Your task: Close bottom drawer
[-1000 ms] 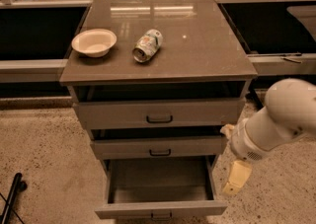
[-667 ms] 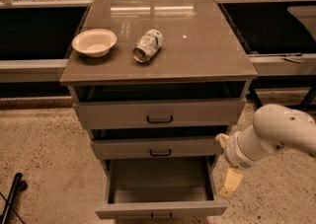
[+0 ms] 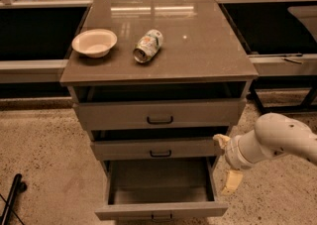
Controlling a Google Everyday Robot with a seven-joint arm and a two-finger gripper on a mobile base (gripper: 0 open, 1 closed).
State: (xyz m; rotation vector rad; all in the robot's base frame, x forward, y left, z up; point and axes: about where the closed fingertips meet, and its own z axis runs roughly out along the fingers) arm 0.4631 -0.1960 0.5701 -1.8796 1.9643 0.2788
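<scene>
The bottom drawer [image 3: 161, 210] is the lowest of three stacked grey-brown drawers and is pulled far out, its deep box empty. Its shallow front panel with a small dark handle sits at the bottom edge of the camera view. The middle drawer [image 3: 159, 148] and the top drawer [image 3: 159, 114] stand a little way out. My gripper [image 3: 227, 164] is on the white arm at the right, beside the open bottom drawer's right wall. One pale finger [image 3: 221, 140] is up by the middle drawer's right end and the other [image 3: 231, 182] hangs below.
On the cabinet top [image 3: 208, 45] stand a white bowl [image 3: 94, 42] at the left and a can [image 3: 148, 45] lying on its side. Dark low shelving [image 3: 34, 26] runs behind on both sides. A black pole end [image 3: 11, 202] lies on the speckled floor at the lower left.
My arm has moved to the left and lower, and the gripper has moved a little left toward the drawers. The drawers have not moved.
</scene>
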